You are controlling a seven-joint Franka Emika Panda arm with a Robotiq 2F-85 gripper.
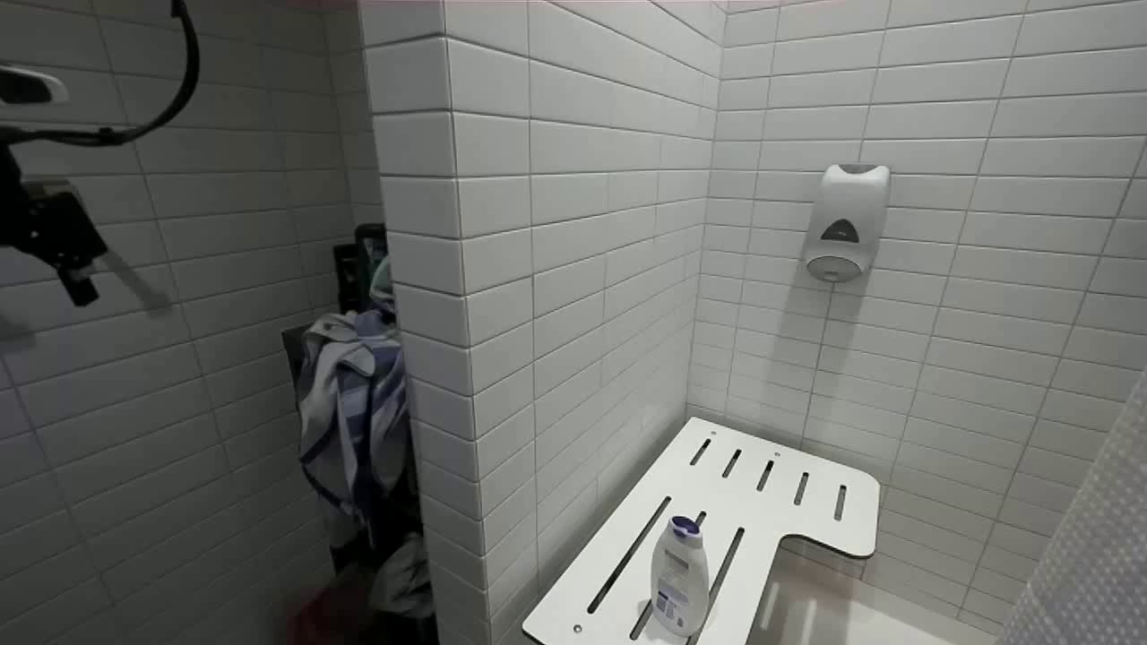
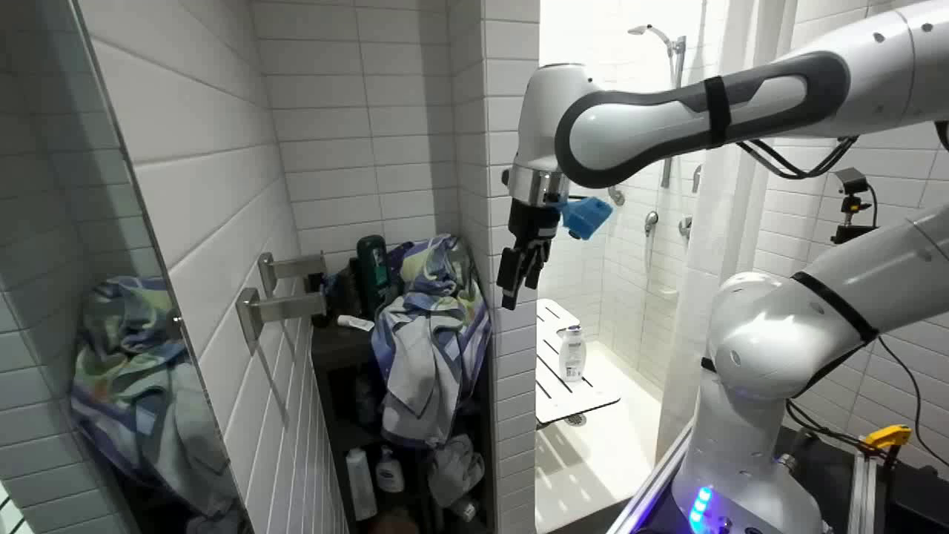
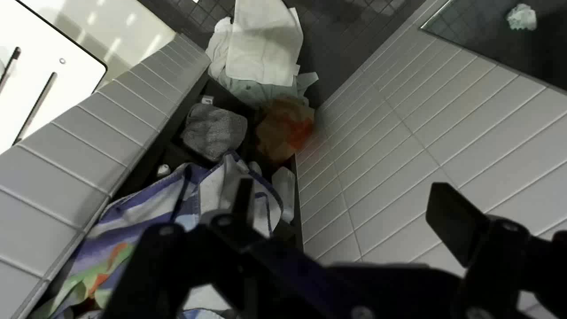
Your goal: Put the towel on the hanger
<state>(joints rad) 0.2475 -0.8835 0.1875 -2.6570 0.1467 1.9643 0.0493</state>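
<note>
While clear of the towel (image 2: pixel 430 334), your gripper (image 2: pixel 520 294) empty, jaws wide apart, the metal hanger (image 2: pixel 291 306) near that towel.

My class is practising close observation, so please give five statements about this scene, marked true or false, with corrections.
1. Two metal brackets jut from the tiled wall. True.
2. The towel hangs on these brackets. False: it is draped over the dark shelf.
3. The gripper is closed on the towel. False: it is open, holding nothing.
4. A white bottle stands upright on the slotted bench. True.
5. A wall-mounted dispenser hangs higher than the bottle. True.
</note>
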